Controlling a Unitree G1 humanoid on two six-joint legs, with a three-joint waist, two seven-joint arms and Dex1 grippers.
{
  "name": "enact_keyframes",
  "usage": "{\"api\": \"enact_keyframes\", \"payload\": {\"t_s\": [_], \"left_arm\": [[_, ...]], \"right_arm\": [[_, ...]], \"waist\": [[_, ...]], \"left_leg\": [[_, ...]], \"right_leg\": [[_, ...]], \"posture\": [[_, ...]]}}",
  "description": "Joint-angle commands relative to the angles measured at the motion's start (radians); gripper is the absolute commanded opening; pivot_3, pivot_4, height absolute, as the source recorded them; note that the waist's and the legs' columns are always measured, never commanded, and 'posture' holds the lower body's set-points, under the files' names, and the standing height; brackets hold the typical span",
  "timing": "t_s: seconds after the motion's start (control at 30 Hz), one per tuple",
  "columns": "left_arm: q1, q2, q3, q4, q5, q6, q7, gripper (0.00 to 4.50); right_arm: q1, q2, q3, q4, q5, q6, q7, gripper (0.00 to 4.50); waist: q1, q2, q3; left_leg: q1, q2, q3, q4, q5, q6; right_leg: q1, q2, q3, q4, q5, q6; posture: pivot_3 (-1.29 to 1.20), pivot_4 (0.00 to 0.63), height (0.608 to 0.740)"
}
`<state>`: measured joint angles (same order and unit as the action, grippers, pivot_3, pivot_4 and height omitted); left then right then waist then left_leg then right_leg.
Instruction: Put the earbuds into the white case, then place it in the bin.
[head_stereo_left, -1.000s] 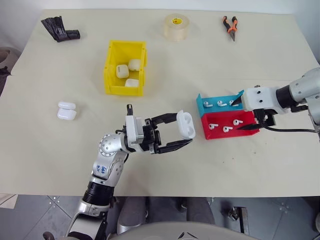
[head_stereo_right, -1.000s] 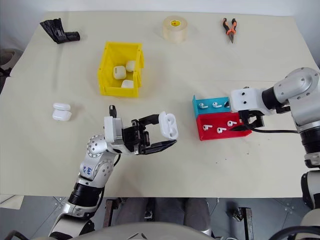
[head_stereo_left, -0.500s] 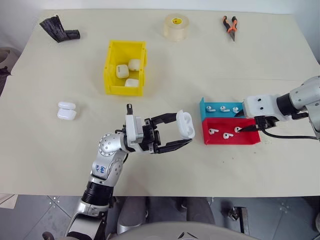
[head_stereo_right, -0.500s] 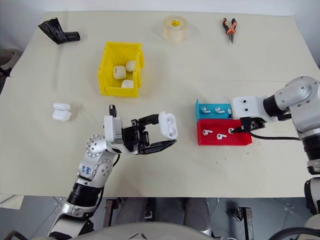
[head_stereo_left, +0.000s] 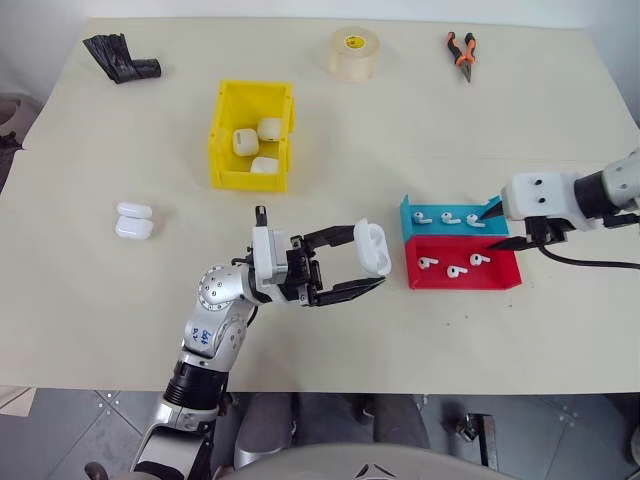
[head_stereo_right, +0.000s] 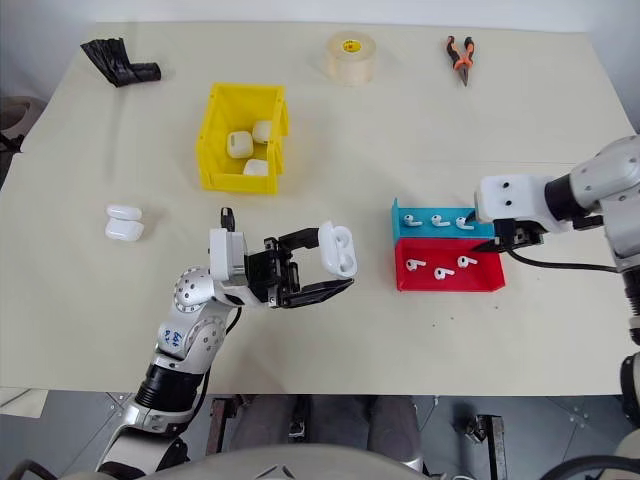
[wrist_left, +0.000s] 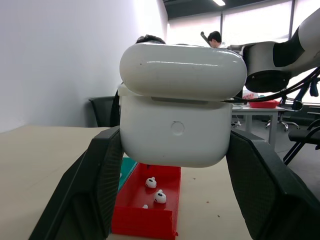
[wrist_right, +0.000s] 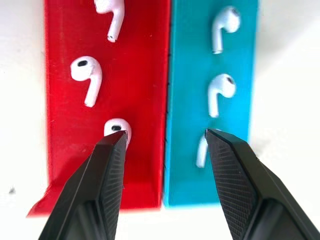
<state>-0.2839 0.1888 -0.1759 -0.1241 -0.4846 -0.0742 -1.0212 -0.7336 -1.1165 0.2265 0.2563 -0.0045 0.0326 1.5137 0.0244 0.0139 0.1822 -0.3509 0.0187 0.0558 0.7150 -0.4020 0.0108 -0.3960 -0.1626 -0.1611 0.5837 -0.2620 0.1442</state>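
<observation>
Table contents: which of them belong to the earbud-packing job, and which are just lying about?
Job:
- earbuds in the blue tray
- earbuds in the red tray
- white case, lid open, in the left end effector
- yellow bin with three cases
- spare case

Lying about:
- tape roll
- pliers
- black object

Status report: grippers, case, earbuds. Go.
Left gripper shut on white case, lid up. Right gripper open above red tray and blue tray, no earbud held. Nothing in the way.
</observation>
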Motion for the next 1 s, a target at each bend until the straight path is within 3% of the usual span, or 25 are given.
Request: {"api": "enact_keyframes", "payload": {"t_s": [0.03,0.33,0.97,1.0], "left_arm": [[-0.017,-0.011,-0.003,-0.018,-0.022,-0.005,-0.01,2.76],[-0.026,-0.027,-0.007,-0.004,-0.024,-0.002,-0.028,2.76],[-0.002,-0.018,-0.002,-0.011,-0.023,-0.006,-0.035,2.76],[-0.003,-0.018,-0.002,-0.01,-0.024,-0.006,-0.037,2.76]], "right_arm": [[0.053,-0.056,-0.046,-0.114,0.055,0.088,0.062,2.58],[0.164,-0.029,-0.019,-0.15,0.03,0.094,-0.019,2.58],[0.121,0.059,0.017,-0.005,-0.075,-0.001,-0.078,2.58],[0.12,0.061,0.018,-0.002,-0.077,-0.003,-0.079,2.4]], "waist": [[0.001,0.0,0.0],[0.0,0.0,0.0],[-0.002,0.0,0.0],[-0.002,0.0,0.0]], "left_leg": [[-0.001,0.0,-0.001,0.0,0.0,0.0],[-0.001,0.0,-0.001,0.001,0.0,0.0],[-0.001,0.0,-0.001,0.002,0.0,0.0],[-0.001,0.0,-0.001,0.002,0.0,0.0]], "right_leg": [[0.0,0.0,0.0,0.0,0.0,0.0],[0.0,0.0,0.0,0.001,0.0,0.0],[0.0,0.0,0.0,0.001,0.0,0.001],[0.0,0.0,0.0,0.001,0.0,0.001]], "posture": [[0.0,0.15,0.74],[0.0,0.15,0.74],[0.0,0.15,0.74],[0.0,0.15,0.74]]}}
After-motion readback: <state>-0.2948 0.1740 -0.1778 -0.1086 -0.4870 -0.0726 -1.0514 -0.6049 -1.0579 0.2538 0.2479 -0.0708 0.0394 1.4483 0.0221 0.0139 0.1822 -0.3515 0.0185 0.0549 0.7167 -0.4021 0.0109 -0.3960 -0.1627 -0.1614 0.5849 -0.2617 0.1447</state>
